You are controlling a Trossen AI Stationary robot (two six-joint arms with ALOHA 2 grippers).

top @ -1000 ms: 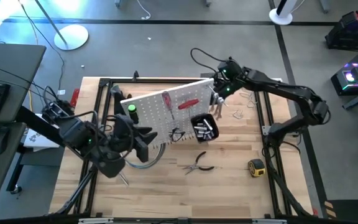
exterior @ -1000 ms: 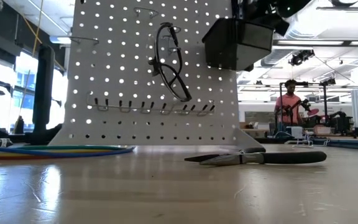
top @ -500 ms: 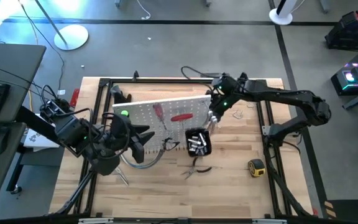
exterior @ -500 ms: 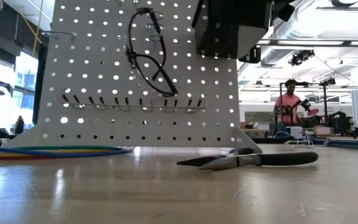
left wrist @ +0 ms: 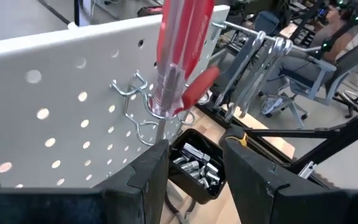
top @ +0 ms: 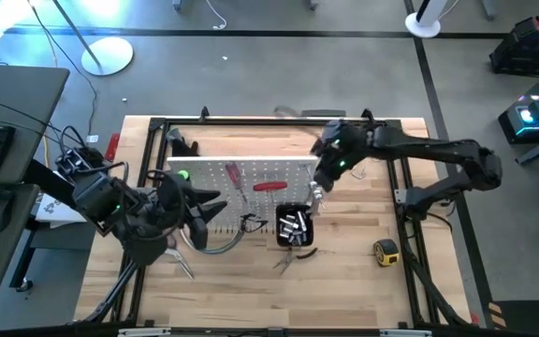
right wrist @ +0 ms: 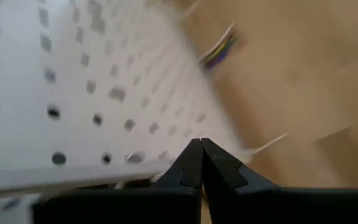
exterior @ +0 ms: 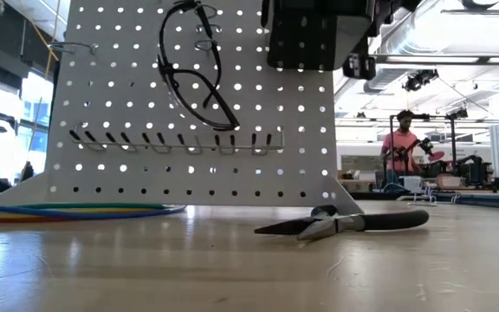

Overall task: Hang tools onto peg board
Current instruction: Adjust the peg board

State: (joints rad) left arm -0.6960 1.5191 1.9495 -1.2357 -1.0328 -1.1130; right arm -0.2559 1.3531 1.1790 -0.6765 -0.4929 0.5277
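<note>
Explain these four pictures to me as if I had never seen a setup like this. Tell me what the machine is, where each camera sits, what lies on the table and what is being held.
Two dark robot arms work at a wooden table. One camera looks down from above, one sits level with the tabletop, and one rides on each wrist. Between the arms stands a white peg board carrying a red-handled screwdriver, wrenches, hanging safety glasses and a small black bin. On the table lie black-handled pliers, a yellow tape measure and a bundle of coloured cables. The right gripper is shut against the board's edge. The left gripper is open near the screwdriver, holding nothing.
</note>
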